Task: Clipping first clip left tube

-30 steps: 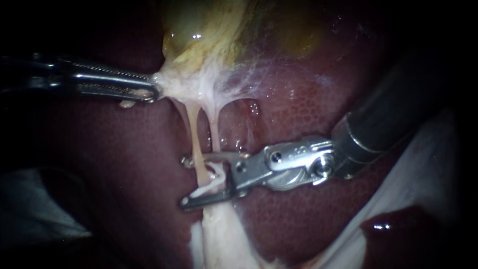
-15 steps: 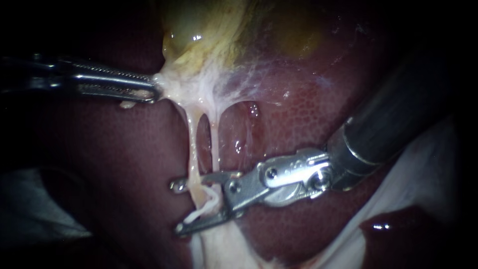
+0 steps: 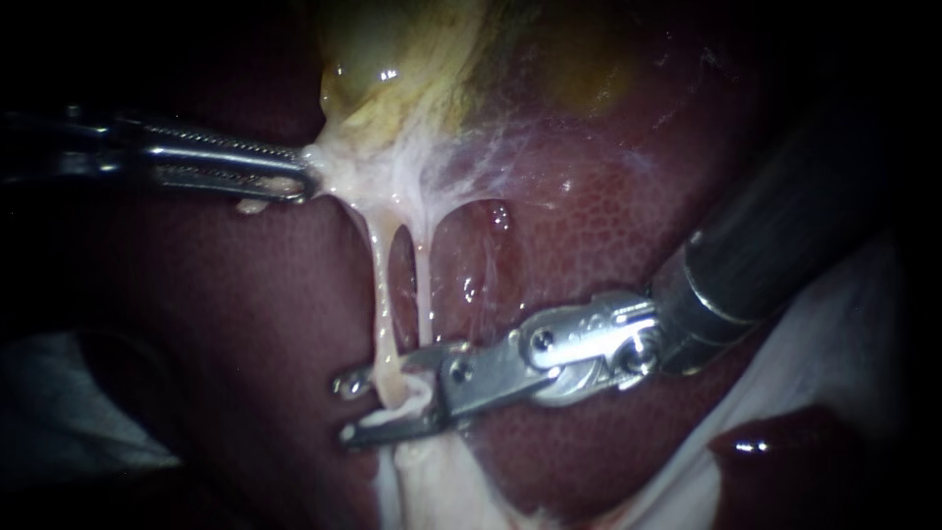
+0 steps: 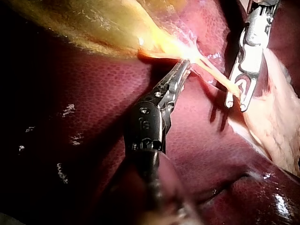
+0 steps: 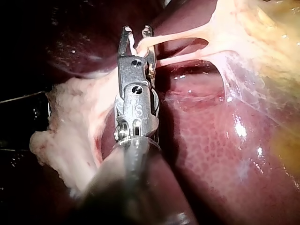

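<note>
Right instrument (image 3: 343, 407): jaws, narrowed from wide to a slim gap, bracket the left tube (image 3: 381, 294), so closure is apparently under way; left instrument (image 3: 306, 180) clamps gallbladder (image 3: 392, 79) tissue.

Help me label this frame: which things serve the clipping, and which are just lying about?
In the job: silver right instrument, astride the pale thin left tube; silver left instrument, gripping the yellowish gallbladder at its white end.
Lying about: dark red liver; pale right tube; pale lumpy tissue.
</note>
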You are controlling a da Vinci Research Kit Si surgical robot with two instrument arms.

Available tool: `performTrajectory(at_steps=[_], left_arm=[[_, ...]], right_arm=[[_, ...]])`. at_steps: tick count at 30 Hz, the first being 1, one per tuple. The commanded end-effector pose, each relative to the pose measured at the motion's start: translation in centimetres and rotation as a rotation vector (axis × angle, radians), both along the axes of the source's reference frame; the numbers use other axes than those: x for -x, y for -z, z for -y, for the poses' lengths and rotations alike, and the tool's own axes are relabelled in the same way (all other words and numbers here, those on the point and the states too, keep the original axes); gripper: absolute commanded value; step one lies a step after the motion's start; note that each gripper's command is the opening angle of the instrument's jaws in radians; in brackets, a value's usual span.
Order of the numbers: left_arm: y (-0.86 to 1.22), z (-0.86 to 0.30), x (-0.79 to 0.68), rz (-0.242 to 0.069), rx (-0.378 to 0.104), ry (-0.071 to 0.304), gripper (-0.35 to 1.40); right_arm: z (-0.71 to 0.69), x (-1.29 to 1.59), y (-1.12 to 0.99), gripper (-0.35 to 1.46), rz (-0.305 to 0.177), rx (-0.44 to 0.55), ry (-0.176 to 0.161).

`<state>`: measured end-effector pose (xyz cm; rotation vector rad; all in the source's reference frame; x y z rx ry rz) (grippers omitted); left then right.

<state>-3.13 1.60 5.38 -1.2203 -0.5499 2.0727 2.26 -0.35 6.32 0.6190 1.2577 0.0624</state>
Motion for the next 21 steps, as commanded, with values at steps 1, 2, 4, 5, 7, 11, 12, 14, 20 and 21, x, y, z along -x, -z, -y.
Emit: performTrajectory(at_steps=[1,2,4,5,7,11,12,14,20,21], left_arm=[[0.0,0.0,0.0,0.0,0.0,0.0,-0.35],[0.0,0.0,0.0,0.0,0.0,0.0,-0.35],[0.0,0.0,0.0,0.0,0.0,0.0,-0.35],[0.0,0.0,0.0,0.0,0.0,0.0,-0.35],[0.0,0.0,0.0,0.0,0.0,0.0,-0.35],[0.0,0.0,0.0,0.0,0.0,0.0,-0.35],[0.0,0.0,0.0,0.0,0.0,0.0,-0.35],[0.0,0.0,0.0,0.0,0.0,0.0,-0.35],[-0.01,-0.01,0.01,0.0,0.0,0.0,-0.35],[-0.02,-0.01,0.01,0.0,0.0,0.0,-0.35]], right_arm=[[0.0,0.01,0.0,-0.19,-0.001,0.0,0.001],[0.0,0.01,0.0,-0.26,-0.001,0.0,0.001],[-0.01,0.03,0.0,-0.35,0.0,-0.019,0.002],[-0.01,0.03,0.01,-0.35,0.005,-0.037,0.0],[-0.03,0.04,0.01,-0.35,0.022,-0.094,-0.002],[-0.05,0.04,0.02,-0.35,0.016,-0.112,0.015],[-0.05,0.04,0.01,-0.35,0.016,-0.116,0.016],[-0.05,0.04,0.01,-0.35,0.015,-0.115,0.018],[-0.06,0.04,-0.03,-0.35,0.02,-0.125,0.017],[-0.06,0.04,-0.04,-0.35,0.019,-0.125,0.017]])
